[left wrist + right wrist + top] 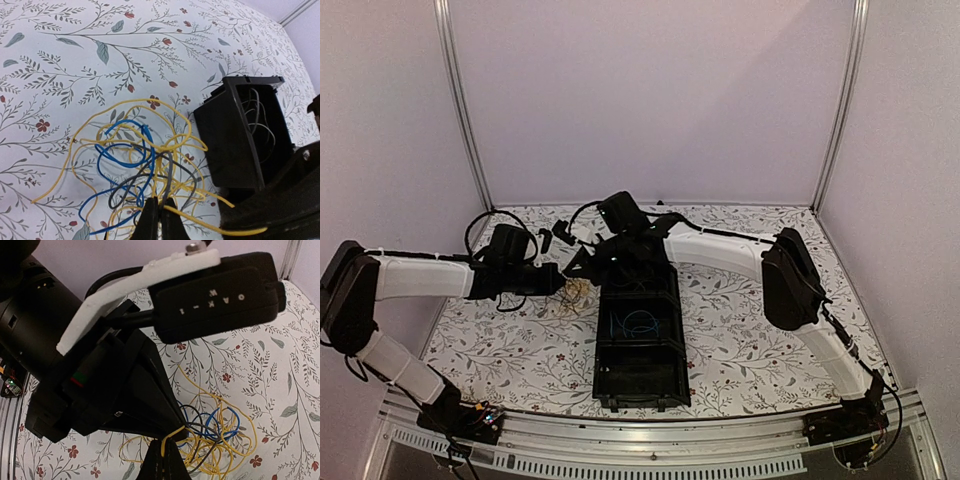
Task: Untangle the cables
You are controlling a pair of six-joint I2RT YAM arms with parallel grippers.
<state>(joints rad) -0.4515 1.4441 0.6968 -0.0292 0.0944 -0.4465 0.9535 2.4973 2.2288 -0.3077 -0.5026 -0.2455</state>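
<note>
The left gripper (pixel 159 206) comes in from the left edge of the floral-patterned table (pixel 60 65). Its jaws are together, clamped on strands at the far left side of the tangle of thin yellow, blue and dark grey cables (pixel 142 150). That tangle lies on the table toward the far edge, left of centre, just beside the left wall of the black plastic compartment tray (pixel 227 140). The right gripper (pixel 162 446) reaches across the tray's far end to the same bunch, its jaws also pressed together, seemingly on a yellow loop.

The step in hand looks like the pull-apart, with both grippers holding one knot. The next move calls for the left gripper to open and let go while the right keeps its hold. It also means watching whether the yellow loops slide free of the blue ones or cinch tighter. If they tighten, the left gripper should take a different strand.

Which strand each gripper pinches is unclear, as wires cross right at the tips. In the right wrist view the left gripper's fingers cover part of the bunch. From above, the tangle is a small pale blur and the right gripper merges with the dark tray. A loose blue coil (pixel 638 322) sits in the tray's middle compartment. Thin grey wires (pixel 257 120) show in the end compartment, their extent cut off.
</note>
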